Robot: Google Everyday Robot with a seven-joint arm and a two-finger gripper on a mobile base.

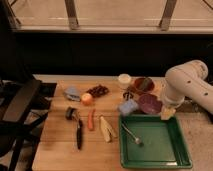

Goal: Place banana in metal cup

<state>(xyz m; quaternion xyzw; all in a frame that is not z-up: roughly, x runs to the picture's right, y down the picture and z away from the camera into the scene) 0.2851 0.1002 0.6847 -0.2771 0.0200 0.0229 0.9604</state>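
The banana (106,129), a short pale yellow piece, lies on the wooden table (55,150) just left of the green tray, next to the orange carrot stick (90,120). The metal cup (128,95), small and dark, stands below the cream cup (124,80) and above a blue sponge (128,107). My gripper (167,113) hangs from the white arm (185,84) at the right, over the tray's far right edge beside the purple bowl (149,103). It is well to the right of both the banana and the metal cup.
A green tray (172,156) with a spoon (131,135) fills the front right. A black-handled tool (78,129), a round orange fruit (87,98), dark grapes (98,90), a grey-blue object (71,92) and a reddish bowl (144,84) lie on the table. A black chair (17,107) stands to the left.
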